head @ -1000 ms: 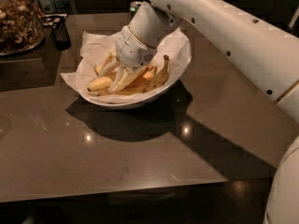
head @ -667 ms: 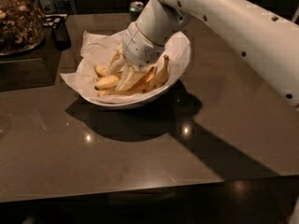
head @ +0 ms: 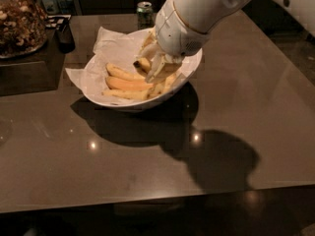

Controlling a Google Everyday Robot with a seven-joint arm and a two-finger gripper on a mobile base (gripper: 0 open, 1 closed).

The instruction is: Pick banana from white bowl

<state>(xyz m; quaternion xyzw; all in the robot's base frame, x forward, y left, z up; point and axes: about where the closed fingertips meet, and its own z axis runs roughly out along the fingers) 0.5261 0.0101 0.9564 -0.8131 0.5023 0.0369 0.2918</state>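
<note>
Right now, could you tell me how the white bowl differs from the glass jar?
The bowl is opaque white, wide and shallow; the jar is clear and rounded. The bowl holds bananas on white paper; the jar holds a brown mix. The gripper is raised over the bowl, while the jar stands apart at far left. Both hold food.

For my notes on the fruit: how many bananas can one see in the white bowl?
4. Three bananas lie side by side in the white bowl's left half; a fourth is held in the gripper, lifted above the others. More may hide under it.
</note>
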